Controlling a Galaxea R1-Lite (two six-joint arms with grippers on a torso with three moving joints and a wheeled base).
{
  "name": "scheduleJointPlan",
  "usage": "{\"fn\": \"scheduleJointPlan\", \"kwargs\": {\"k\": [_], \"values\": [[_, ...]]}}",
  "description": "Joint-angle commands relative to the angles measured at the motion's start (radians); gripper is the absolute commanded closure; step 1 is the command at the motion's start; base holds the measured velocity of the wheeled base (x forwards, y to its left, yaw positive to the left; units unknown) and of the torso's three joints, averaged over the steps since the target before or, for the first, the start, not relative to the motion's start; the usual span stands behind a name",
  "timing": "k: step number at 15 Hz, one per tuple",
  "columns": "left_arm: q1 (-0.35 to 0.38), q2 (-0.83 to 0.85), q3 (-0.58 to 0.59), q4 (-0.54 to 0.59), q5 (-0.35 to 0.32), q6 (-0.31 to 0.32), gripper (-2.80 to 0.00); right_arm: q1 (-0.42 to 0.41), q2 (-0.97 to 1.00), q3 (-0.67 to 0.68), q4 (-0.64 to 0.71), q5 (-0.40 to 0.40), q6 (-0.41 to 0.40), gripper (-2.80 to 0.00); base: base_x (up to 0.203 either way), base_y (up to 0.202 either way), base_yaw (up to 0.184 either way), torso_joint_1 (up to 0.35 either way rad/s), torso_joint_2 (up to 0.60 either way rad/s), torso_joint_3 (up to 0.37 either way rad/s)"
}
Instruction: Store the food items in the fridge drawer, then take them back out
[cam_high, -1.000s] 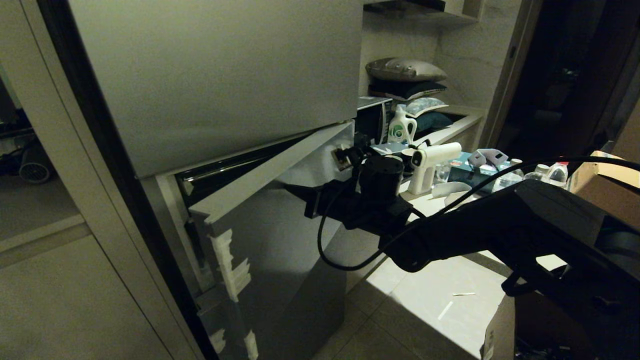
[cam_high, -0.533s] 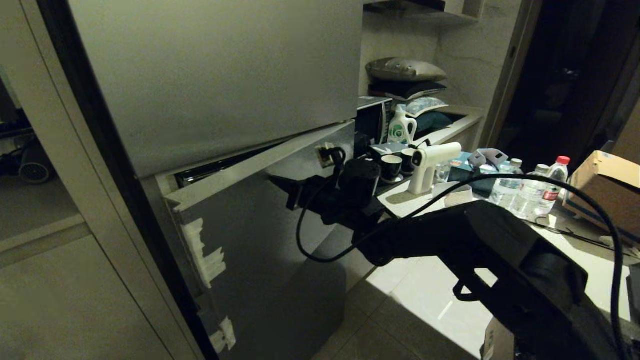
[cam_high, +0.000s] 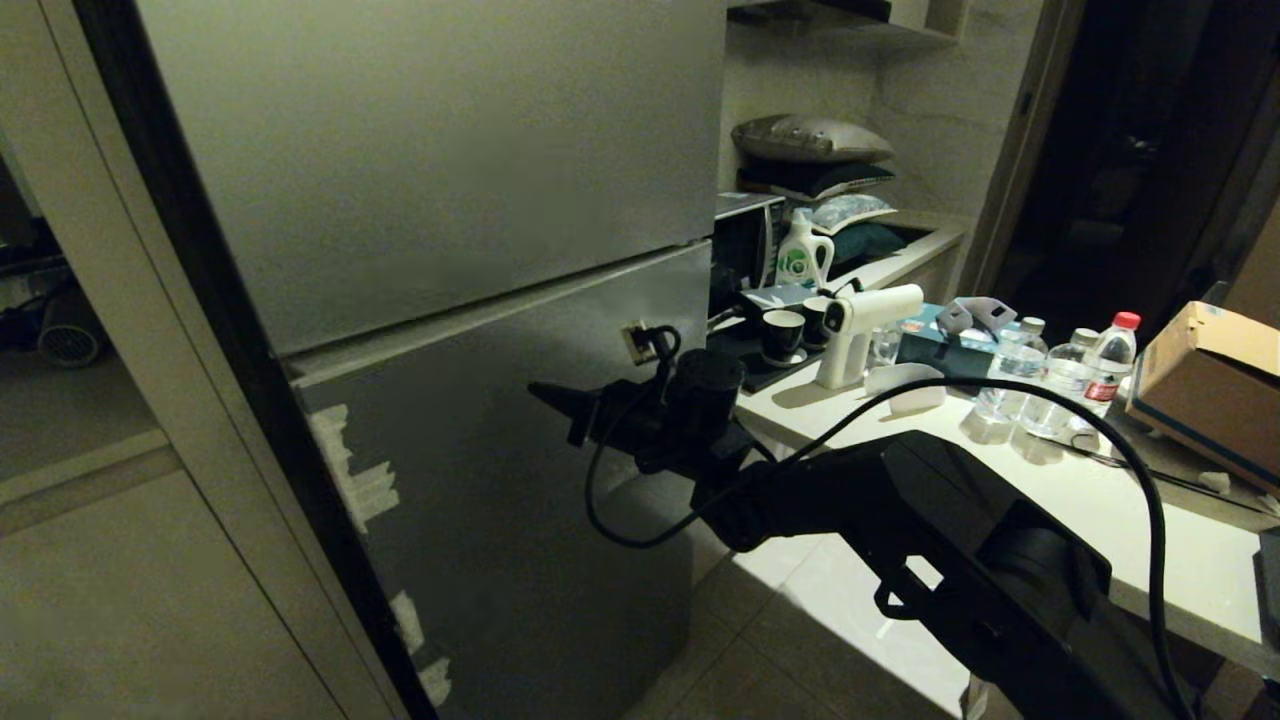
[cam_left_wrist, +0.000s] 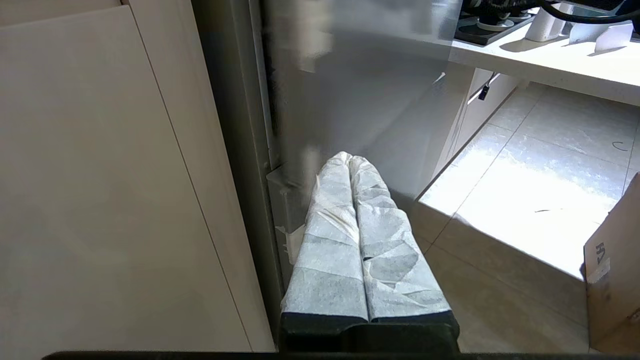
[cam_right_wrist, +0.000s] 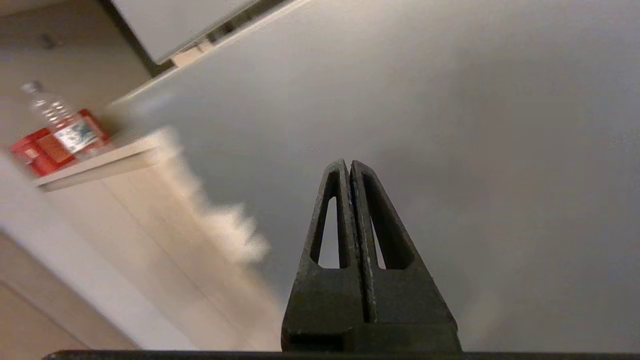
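Head view: the right gripper (cam_high: 545, 392) reaches out from the black arm, its fingers pressed together with nothing between them, its tip against the grey face of the lower fridge door (cam_high: 520, 480); that door is only slightly ajar, so the fridge drawer is hidden behind it; to the right a counter (cam_high: 1100, 500) carries a white spray gun (cam_high: 860, 330), water bottles (cam_high: 1050, 385) and a cardboard box (cam_high: 1210, 385). Left wrist view: the left gripper (cam_left_wrist: 350, 160), its fingers wrapped in white tape and closed on nothing, hangs low by the fridge's bottom corner above the tiled floor (cam_left_wrist: 530, 200). Right wrist view: the closed black fingertips point at the plain door face; a white-labelled bottle (cam_right_wrist: 60, 135) shows blurred at one side.
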Motion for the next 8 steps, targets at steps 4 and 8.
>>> {"fn": "scheduleJointPlan", "kwargs": {"k": [4, 8], "values": [[0.000, 0.002, 0.000, 0.000, 0.000, -0.001, 0.00, -0.011, 0.013, 0.001, -0.049, 0.046, 0.002, 0.00, 0.000, 0.000, 0.000, 0.000, 0.00, 0.000], [0.000, 0.002, 0.000, 0.000, 0.000, -0.001, 0.00, -0.009, -0.037, 0.032, -0.087, 0.008, -0.009, 0.00, 0.000, 0.000, 0.000, 0.000, 0.00, 0.000]]}}
